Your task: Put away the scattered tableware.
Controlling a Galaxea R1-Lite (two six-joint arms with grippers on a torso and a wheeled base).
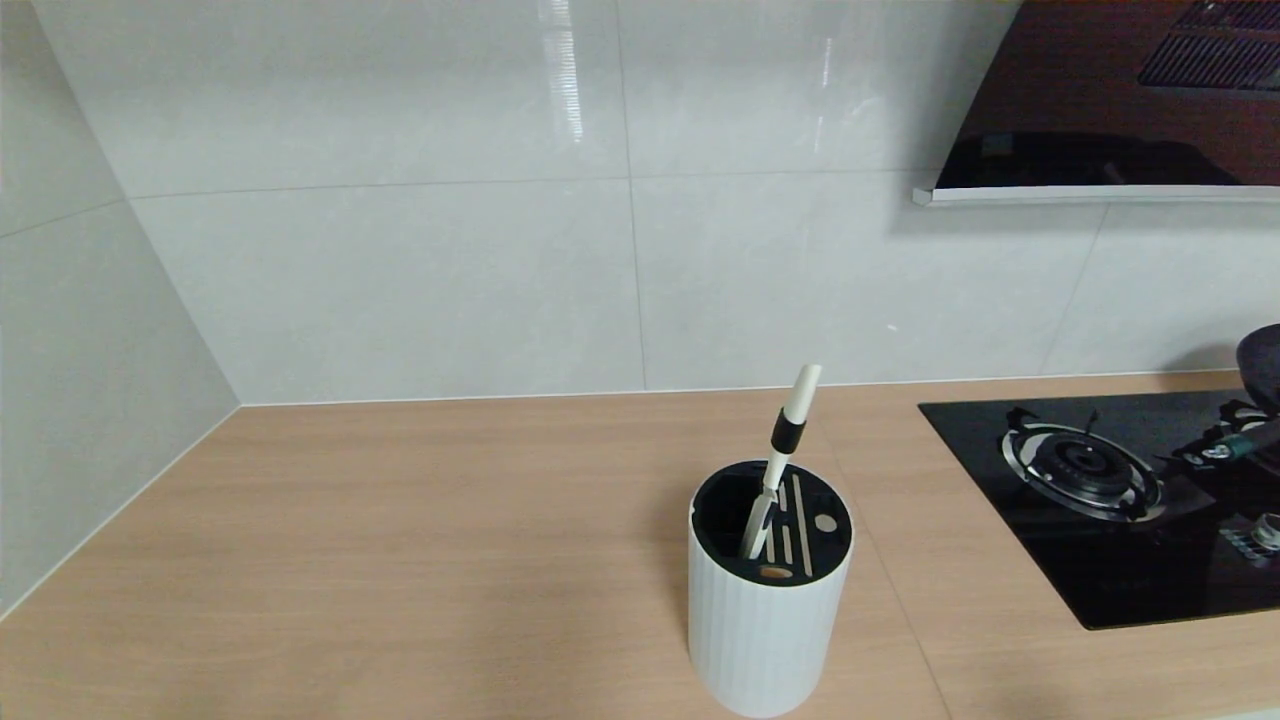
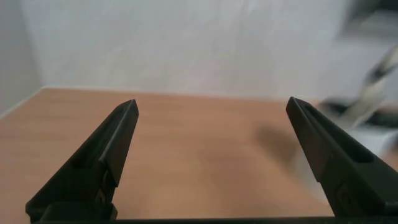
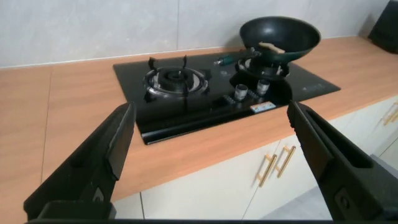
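Observation:
A white ribbed utensil holder (image 1: 768, 620) with a black slotted top stands on the wooden counter (image 1: 400, 540) near its front edge. A white utensil with a black band on its handle (image 1: 785, 455) leans in one of the holder's openings. My left gripper (image 2: 211, 109) is open above the bare counter with nothing between its fingers; the holder and utensil appear blurred at that view's edge (image 2: 373, 87). My right gripper (image 3: 211, 109) is open too, held off the counter's front edge and facing the stove.
A black gas hob (image 1: 1110, 500) with two burners is set into the counter on the right; a dark pan (image 3: 280, 37) sits on its far burner. A range hood (image 1: 1110, 110) hangs above. Tiled walls close the back and left. Cabinet doors (image 3: 273, 168) lie below.

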